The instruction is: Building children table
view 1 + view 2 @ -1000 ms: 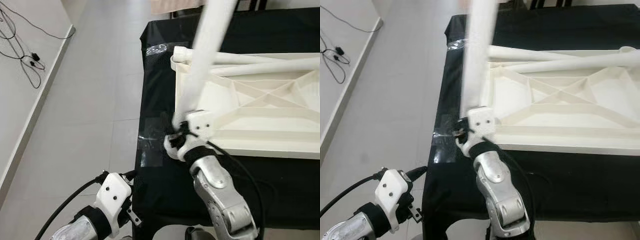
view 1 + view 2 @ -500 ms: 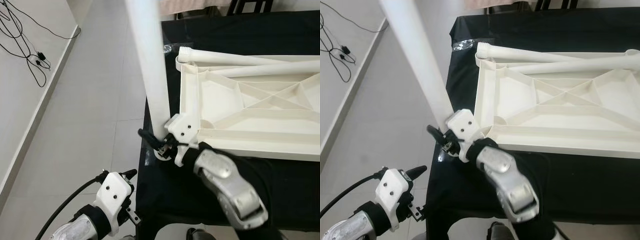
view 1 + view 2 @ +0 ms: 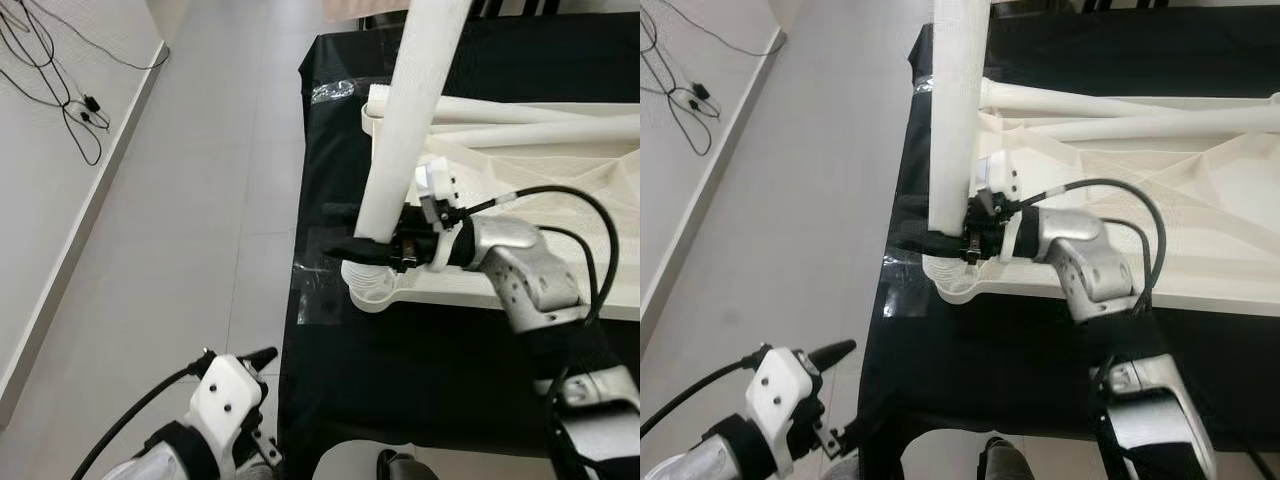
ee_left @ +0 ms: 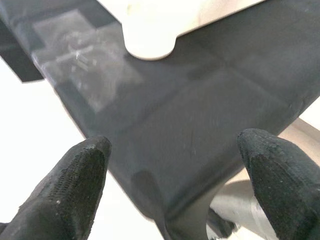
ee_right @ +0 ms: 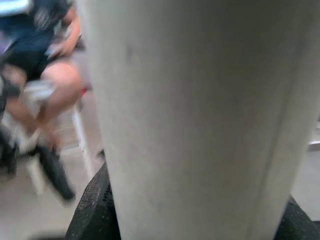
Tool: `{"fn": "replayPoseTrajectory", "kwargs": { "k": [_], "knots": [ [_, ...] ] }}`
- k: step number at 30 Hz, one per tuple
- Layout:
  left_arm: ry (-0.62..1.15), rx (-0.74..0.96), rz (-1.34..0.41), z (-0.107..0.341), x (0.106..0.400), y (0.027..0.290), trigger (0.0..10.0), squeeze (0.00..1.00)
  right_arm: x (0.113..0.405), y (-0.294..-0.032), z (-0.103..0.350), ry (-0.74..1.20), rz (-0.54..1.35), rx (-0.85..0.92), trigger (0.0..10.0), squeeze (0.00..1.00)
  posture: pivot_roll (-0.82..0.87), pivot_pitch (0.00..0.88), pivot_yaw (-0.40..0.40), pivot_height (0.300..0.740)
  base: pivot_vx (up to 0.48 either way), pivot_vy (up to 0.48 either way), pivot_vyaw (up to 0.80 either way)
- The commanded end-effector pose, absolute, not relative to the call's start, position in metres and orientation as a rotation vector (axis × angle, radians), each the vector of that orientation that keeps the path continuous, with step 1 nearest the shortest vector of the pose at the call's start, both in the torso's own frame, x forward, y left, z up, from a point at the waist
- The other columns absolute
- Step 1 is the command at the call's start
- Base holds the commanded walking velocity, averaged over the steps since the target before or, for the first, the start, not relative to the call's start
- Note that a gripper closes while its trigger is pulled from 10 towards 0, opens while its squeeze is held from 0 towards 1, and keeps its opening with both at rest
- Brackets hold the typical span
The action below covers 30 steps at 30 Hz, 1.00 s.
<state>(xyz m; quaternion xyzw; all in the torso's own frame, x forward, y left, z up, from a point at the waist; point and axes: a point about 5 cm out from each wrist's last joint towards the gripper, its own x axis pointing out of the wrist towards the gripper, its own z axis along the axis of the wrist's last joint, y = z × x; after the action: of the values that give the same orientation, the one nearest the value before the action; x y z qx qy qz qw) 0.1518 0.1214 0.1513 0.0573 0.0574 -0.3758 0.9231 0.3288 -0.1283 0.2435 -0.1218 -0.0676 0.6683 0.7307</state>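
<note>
Swung upright, table leg [image 3: 405, 130] (base in corner socket) between R gripper [image 3: 375, 250] jaws.

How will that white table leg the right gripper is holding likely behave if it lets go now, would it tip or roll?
The white table leg stands tall over the corner socket of the upturned tabletop, gripped low by the right gripper, so it would probably topple unless seated. It looks rigid and probably light. Being round, it would likely roll across the black cloth.

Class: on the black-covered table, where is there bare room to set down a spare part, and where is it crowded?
Free: the black cloth strip between the upturned tabletop and the near edge. Crowded: the corner socket, where the right end effector grips the upright leg; loose legs lie farther back.
</note>
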Motion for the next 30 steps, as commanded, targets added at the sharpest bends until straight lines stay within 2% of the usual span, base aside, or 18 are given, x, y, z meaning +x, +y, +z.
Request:
{"fn": "replayPoseTrajectory", "kwargs": {
  "k": [1,5,10,30],
  "knots": [
    [0.138,0.129,-0.776,0.151,0.149,0.124,10.0,0.00,0.328,-0.123,0.238,-0.132,1.537,-0.330,10.0,0.00,0.10,0.276,0.093,0.740,0.000,0.000,0.00],
    [0.156,0.116,-0.791,0.152,0.142,0.125,10.0,0.00,0.330,-0.114,0.233,-0.111,1.638,-0.346,10.0,0.00,0.12,0.295,0.101,0.740,0.000,0.000,0.00],
    [0.168,0.097,-0.803,0.154,0.135,0.124,10.0,0.00,0.332,-0.117,0.231,-0.077,1.713,-0.354,10.0,0.00,0.13,0.312,0.102,0.740,0.000,0.000,0.00],
    [0.186,0.091,-0.808,0.161,0.120,0.125,10.0,0.00,0.346,-0.147,0.238,-0.009,1.672,-0.394,10.0,0.00,0.16,0.345,0.114,0.740,0.000,0.000,0.00]
  ]
}}
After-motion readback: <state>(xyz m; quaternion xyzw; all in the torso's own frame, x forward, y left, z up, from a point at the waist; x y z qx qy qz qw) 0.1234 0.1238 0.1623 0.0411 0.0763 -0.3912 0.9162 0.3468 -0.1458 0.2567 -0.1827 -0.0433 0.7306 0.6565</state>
